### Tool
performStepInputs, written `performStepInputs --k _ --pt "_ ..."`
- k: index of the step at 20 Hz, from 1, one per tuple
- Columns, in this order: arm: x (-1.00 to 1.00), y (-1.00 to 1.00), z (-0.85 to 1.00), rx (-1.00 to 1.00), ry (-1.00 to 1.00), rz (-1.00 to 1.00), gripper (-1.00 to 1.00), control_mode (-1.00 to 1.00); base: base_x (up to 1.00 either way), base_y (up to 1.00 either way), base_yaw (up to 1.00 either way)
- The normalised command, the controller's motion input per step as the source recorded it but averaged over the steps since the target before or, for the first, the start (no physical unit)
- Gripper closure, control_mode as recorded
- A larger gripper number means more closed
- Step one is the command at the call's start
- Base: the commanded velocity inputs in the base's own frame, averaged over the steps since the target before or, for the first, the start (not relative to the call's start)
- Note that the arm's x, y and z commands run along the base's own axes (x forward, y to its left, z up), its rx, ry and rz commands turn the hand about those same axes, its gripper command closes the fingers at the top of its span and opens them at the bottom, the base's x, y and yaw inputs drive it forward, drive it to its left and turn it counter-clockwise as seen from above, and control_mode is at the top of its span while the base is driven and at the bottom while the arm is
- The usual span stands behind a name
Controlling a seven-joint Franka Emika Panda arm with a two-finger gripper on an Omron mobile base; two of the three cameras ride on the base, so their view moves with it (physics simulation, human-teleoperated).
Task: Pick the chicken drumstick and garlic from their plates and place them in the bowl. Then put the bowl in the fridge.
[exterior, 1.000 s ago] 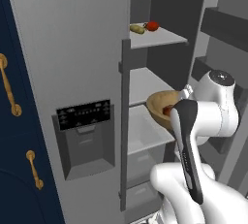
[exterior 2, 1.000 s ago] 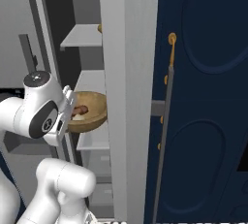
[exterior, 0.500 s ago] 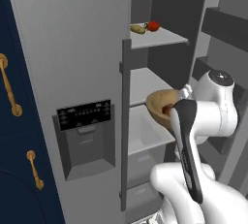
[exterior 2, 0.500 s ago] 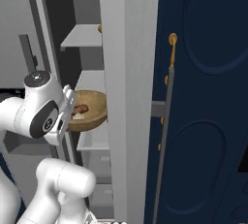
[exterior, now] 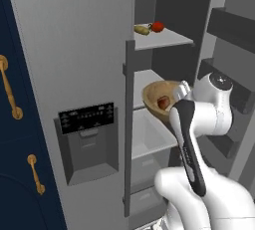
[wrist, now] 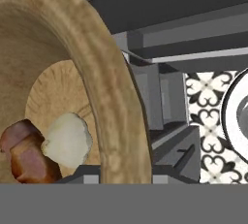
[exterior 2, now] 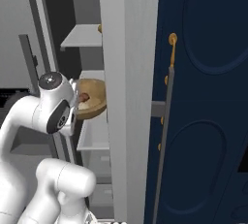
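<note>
Navy cabinets (exterior 2: pixel 203 97), patterned floor tiles (wrist: pixel 206 121)

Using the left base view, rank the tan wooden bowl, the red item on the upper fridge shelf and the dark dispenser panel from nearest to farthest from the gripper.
1. Tan wooden bowl, held at the gripper.
2. Red item, above on the upper shelf.
3. Dark dispenser panel, far left on the closed door.

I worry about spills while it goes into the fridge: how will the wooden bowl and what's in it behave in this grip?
The bowl looks rigid and deep, so it should not flex. It appears tilted in the left base view, so the rounded garlic may roll inside. The chicken drumstick beside it is club-shaped, likelier to slide than roll. The high wall probably keeps both in.
</note>
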Motion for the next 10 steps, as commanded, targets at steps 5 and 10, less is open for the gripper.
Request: performStepInputs --k 5,10 --pt "0.76 0.00 -0.04 0.00 -0.03 0.02 1.00 -1.00 0.00 0.00 0.00" --pt "0.93 0.00 0.00 0.00 0.01 0.00 1.00 -1.00 0.00 0.00 0.00"
